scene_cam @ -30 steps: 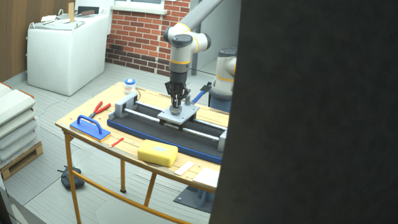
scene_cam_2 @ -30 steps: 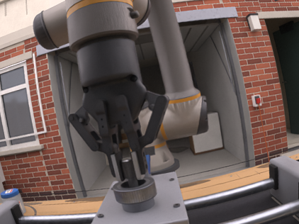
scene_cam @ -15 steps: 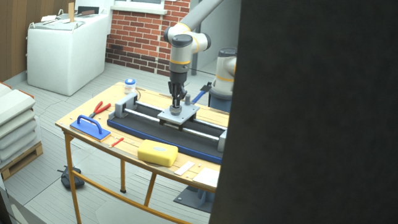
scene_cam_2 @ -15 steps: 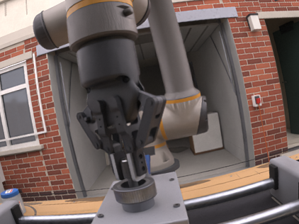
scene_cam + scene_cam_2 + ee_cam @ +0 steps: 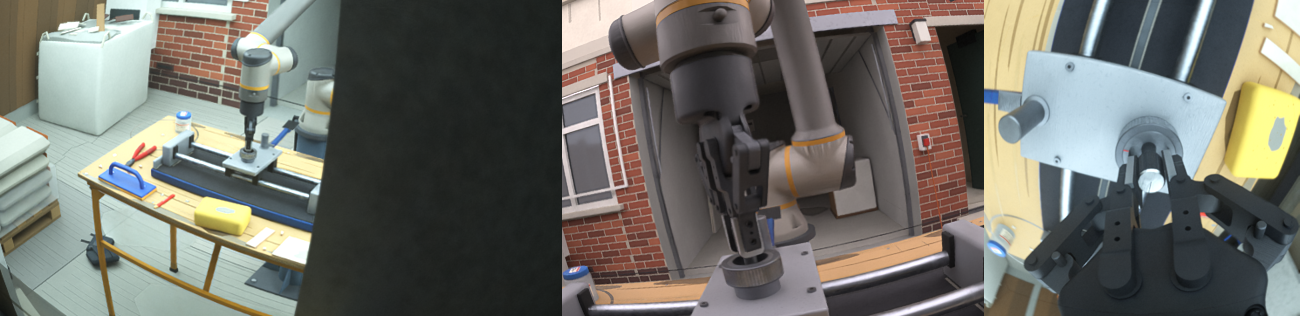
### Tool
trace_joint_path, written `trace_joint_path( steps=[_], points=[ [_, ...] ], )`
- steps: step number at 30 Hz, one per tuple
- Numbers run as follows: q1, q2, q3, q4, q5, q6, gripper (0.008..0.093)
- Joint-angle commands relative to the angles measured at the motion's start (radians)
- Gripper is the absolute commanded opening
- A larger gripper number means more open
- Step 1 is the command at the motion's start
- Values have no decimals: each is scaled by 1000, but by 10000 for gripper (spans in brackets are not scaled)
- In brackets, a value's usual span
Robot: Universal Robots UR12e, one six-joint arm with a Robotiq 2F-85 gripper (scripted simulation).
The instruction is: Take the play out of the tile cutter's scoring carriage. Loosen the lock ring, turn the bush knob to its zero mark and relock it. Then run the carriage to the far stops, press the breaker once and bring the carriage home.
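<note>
The small bush knob (image 5: 1150,173) with its pale round top rises from the middle of the knurled lock ring (image 5: 1149,140) (image 5: 752,272) (image 5: 248,155) on the grey carriage plate (image 5: 1117,113) (image 5: 253,160). My gripper (image 5: 1149,166) (image 5: 748,240) (image 5: 248,139) comes straight down onto it, and its two fingers clamp the knob from either side. A red mark shows on the ring's left rim. The carriage sits near the middle of the two steel rails (image 5: 205,163) of the tile cutter. A grey peg-shaped breaker (image 5: 1020,121) (image 5: 264,140) stands at the plate's corner.
A white jar (image 5: 183,121) stands by the cutter's far end block. A yellow sponge (image 5: 222,215) (image 5: 1262,130), a blue float (image 5: 126,180), red pliers (image 5: 140,153) and tile offcuts (image 5: 279,244) lie on the wooden table. A dark panel (image 5: 436,157) hides the right side.
</note>
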Motion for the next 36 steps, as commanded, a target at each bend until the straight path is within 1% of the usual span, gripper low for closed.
trace_joint_path(
  steps=[1, 22, 29, 36],
  points=[
    [1, 0, -1, -2, 2, 35, 80],
    [1, 0, -1, -2, 2, 855, 80],
    [1, 0, -1, -2, 2, 1095, 80],
    [1, 0, -1, -2, 2, 1299, 80]
  ],
)
